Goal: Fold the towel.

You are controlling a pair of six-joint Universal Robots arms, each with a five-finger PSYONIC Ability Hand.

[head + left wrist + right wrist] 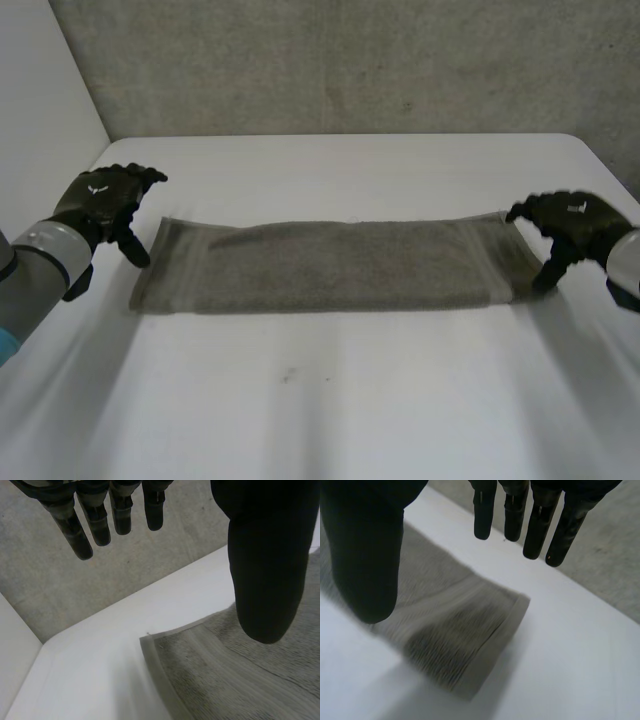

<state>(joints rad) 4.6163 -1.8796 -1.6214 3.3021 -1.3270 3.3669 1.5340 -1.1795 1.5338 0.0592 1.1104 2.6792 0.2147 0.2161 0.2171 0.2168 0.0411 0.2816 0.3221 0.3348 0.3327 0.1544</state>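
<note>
- The long grey-brown terry towel [330, 265] lies flat on the white tabletop [330, 410]; its long axis runs from hand to hand.
- The left hand [105, 198]: fingers [95, 525] straight, apart from the thumb, empty; one short end lies beneath them.
- The right hand [572, 222]: fingers [540, 530] likewise apart, empty, over the opposite end.

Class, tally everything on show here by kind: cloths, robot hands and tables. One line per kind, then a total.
Grey-brown terry towel, lying flat as a long strip: 1
Black robot hands, the left hand and the right hand, both open, one at each end of the strip: 2
White table: 1
Total: 4
</note>
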